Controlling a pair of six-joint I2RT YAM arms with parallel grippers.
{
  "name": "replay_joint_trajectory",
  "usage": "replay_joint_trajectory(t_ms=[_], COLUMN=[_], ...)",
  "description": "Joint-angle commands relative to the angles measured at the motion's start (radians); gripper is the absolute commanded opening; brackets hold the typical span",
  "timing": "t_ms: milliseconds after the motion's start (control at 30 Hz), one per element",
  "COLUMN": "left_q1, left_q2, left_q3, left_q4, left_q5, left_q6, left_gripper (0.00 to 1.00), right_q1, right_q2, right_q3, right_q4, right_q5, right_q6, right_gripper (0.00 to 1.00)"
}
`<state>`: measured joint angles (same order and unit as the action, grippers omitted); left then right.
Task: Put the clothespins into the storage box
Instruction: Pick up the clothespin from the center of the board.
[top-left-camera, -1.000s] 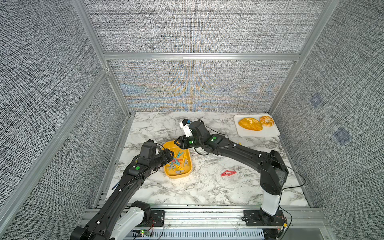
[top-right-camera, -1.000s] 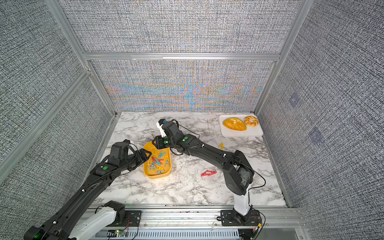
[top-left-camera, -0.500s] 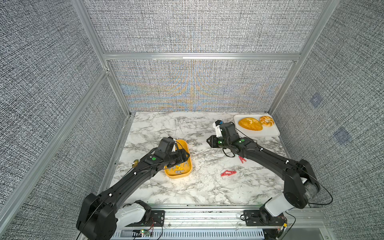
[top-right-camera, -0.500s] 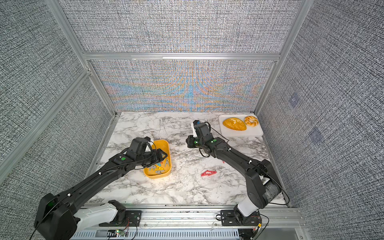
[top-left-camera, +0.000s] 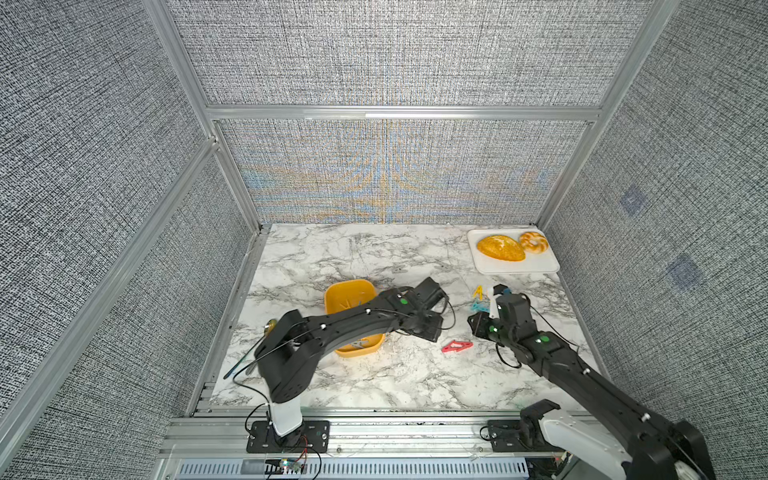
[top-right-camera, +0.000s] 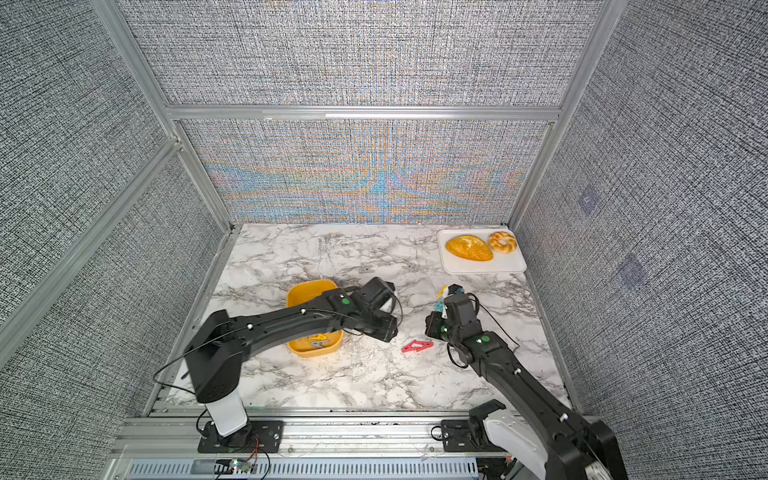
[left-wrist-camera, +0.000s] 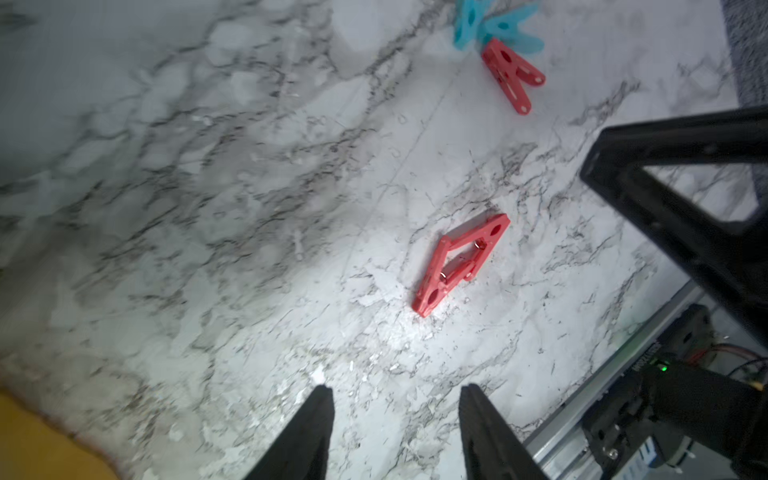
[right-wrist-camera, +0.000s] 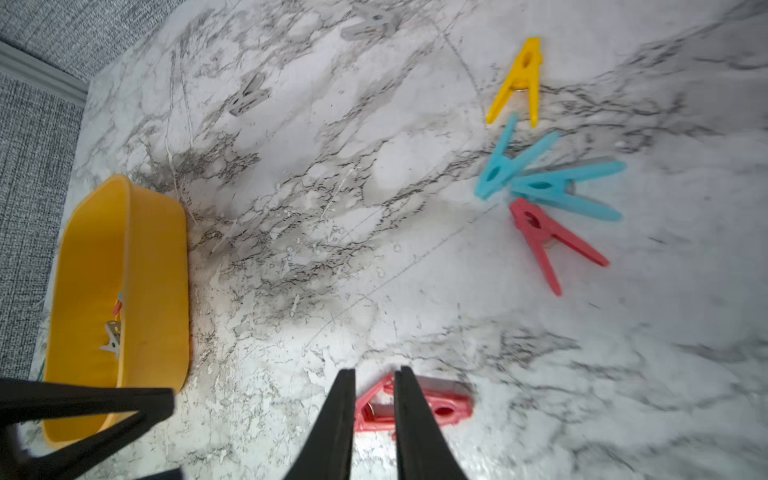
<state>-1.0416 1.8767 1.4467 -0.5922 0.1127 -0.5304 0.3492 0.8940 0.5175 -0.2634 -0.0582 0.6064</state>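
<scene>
The yellow storage box stands left of centre with clothespins in it, and my left arm crosses over it. A red clothespin lies flat on the marble between both grippers. My left gripper is open and empty, just short of this red clothespin. My right gripper hovers over it with a narrow empty gap, and the pin shows behind its fingers. Yellow, teal and red clothespins lie clustered farther back, near the right wrist.
A white tray with bread sits at the back right corner. Two grey clothespins lie on the marble behind the box. A small yellow round thing rests at the left table edge. Metal rails run along the front.
My left arm swung from the box across to the right, toward the red pin, its jaws narrowing. My right arm drew back from the box to the right front, jaws also narrowing.
</scene>
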Motion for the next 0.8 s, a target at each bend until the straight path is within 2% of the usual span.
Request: replay_joint_trajectory(t_ms=[0, 133, 400, 767], left_q1=[-0.041, -0.070, -0.103, -0.101], left_q2=[0.107, 0.247, 0.410, 0.413], left_q3=[0.127, 0.270, 0.481, 0.463], left_q4=[-0.127, -0.197, -0.309, -0.315], left_q5=[-0.044, -0.054, -0.097, -0.156], left_q6=[0.147, 0.225, 0.292, 0.279], left_gripper=[0.50, 0.47, 0.44, 0.40], right_q1=[-0.017, -0.032, -0.033, -0.032], right_q2=[-0.134, -0.261, -0.302, -0.283], right_q3=[-0.024, -0.005, -0.012, -0.063], right_q4=[-0.087, -0.180, -0.192, -0.139], right_q5=[0.019, 0.016, -0.038, -0.074], right_q6=[0.022, 0.020, 0.046, 0.061], right_gripper=[0.25, 0.28, 0.28, 0.28])
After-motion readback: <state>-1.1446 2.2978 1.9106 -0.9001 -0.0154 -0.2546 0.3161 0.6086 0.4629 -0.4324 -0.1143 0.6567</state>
